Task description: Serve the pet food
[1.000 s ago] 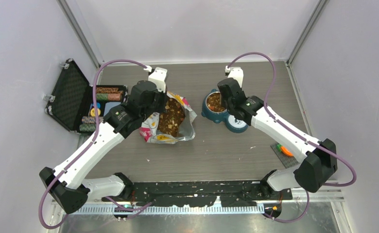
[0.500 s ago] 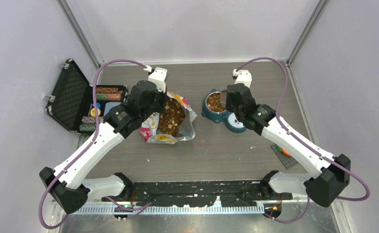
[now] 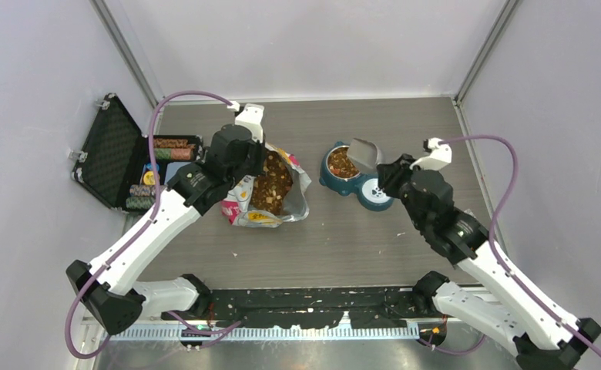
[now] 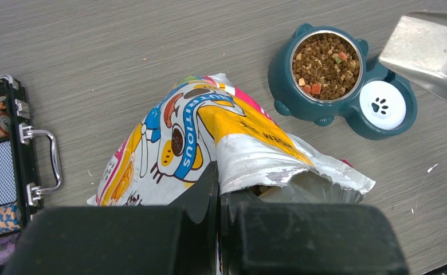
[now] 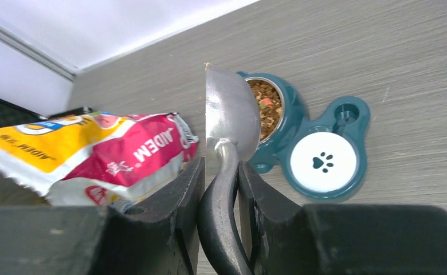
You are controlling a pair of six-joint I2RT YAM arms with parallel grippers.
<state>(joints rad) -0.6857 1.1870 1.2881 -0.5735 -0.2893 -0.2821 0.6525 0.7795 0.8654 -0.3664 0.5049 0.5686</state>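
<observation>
The pet food is brown kibble: some fills the steel cup (image 3: 342, 163) of a teal double bowl (image 5: 294, 117), more lies in the open printed bag (image 3: 270, 189). My left gripper (image 4: 218, 189) is shut on the bag's torn foil edge (image 4: 255, 163) and holds the mouth up. My right gripper (image 5: 221, 192) is shut on the silver handle of a metal scoop (image 5: 230, 112). The scoop (image 3: 363, 153) hangs tipped on its side just right of the filled cup. No kibble shows on it. The bowl's other half has a white paw-print lid (image 5: 323, 161).
An open black case (image 3: 116, 158) holding rows of chips lies at the table's left edge. A small orange and green item on a dark pad (image 3: 451, 240) lies at the right edge. A few crumbs (image 3: 400, 233) dot the wood near the bowl.
My right arm has swung back to the right and toward the near edge, drawing the scoop off the filled cup and turning it on its side. The left arm and bag have barely moved.
</observation>
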